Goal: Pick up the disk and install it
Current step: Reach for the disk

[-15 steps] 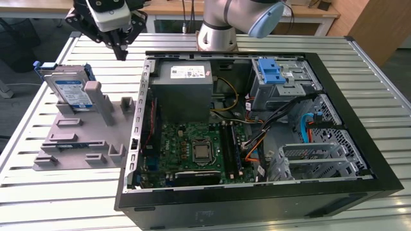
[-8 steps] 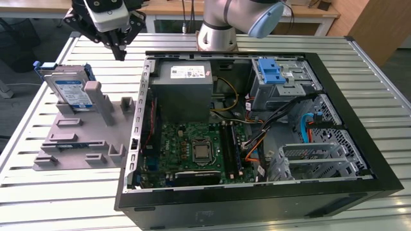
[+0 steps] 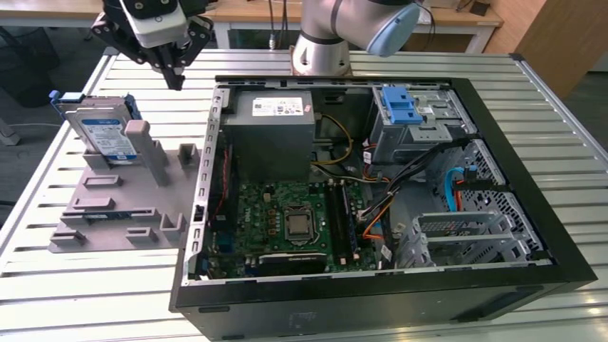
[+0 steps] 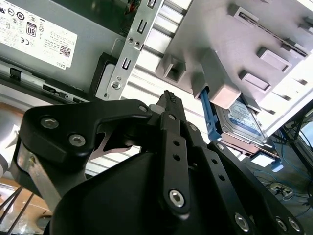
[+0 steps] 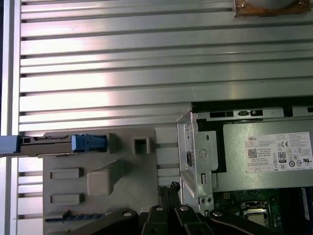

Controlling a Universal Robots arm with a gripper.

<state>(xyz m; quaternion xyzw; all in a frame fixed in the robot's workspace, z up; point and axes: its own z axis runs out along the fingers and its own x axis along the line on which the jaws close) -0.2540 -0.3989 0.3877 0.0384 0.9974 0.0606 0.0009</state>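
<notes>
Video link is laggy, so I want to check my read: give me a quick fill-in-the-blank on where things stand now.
1. The disk stands on edge in the grey holder, on the exterior view's ___ of the computer case.
2. The gripper holds ___.
3. The case's side is ___, motherboard showing.
Missing: left; nothing; open.

On the surface (image 3: 95, 299): stand (image 3: 114, 214) at the exterior view's left, open case (image 3: 380, 313) just beside it at the right. On the stand's far end, disk (image 3: 102, 132), set on edge. Above the gap between stand and case, toward the far side, gripper (image 3: 176, 80). Inside the case: power supply (image 3: 275, 135) far and leftward, motherboard (image 3: 295, 221) nearer, drive bay (image 3: 418, 121) far and rightward. Behind the case, arm base (image 3: 321, 53).
</notes>
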